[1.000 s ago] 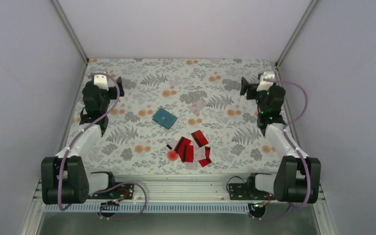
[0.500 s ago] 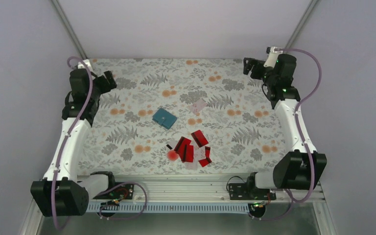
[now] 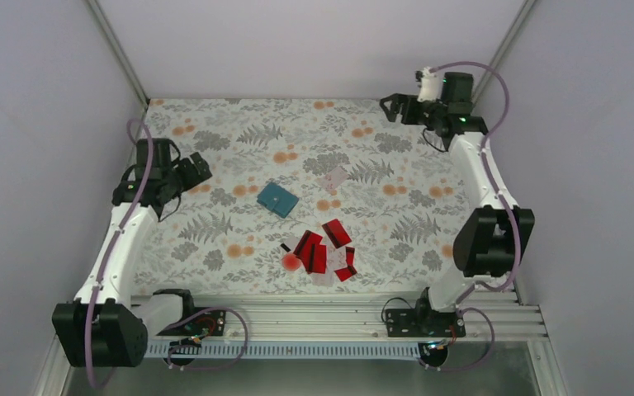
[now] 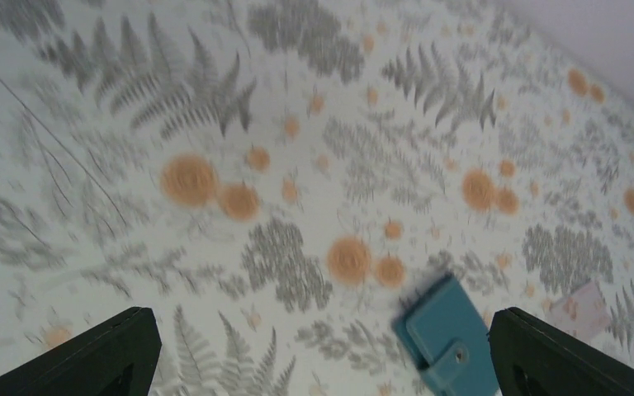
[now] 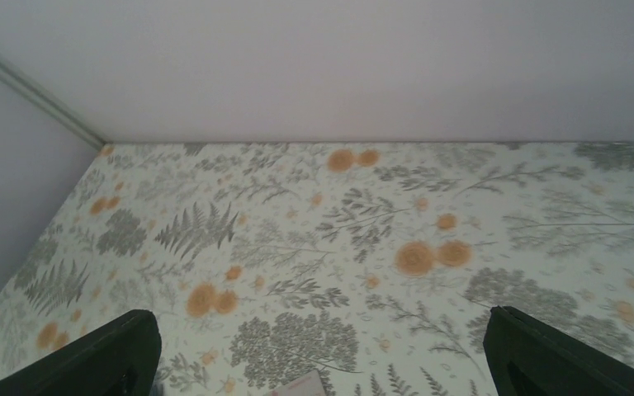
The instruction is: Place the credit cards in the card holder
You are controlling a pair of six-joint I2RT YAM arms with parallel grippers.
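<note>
Card holder [image 3: 277, 200]: a small teal-blue rectangular pouch, lying flat and turned at an angle near the middle of the desk [image 3: 239, 132]. The left wrist view shows a closing flap with a small round snap.
Red credit cards [image 3: 324, 247]: a loose cluster of thin bright red rectangles, nearer than the card holder and to its right. They lie apart from it, several overlapping at odd angles.
Pale pink card [image 3: 333, 177]: a single thin card lying flat, beyond the card holder and to its right, not touching it.
Round red blob [image 3: 290, 261]: nearer than the card holder, just beside the left edge of the red cluster.
Black piece [image 3: 285, 247]: tiny, between the card holder and the blob.
Left gripper [image 3: 194, 169]: to the left of the card holder, well apart from it. Its dark jaws are spread wide with nothing between them.
Right gripper [image 3: 390, 106]: far beyond the card holder and to its right, by the back wall. Its jaws are spread wide and empty.
Desk: a pale cloth printed with grey ferns and orange flowers.
</note>
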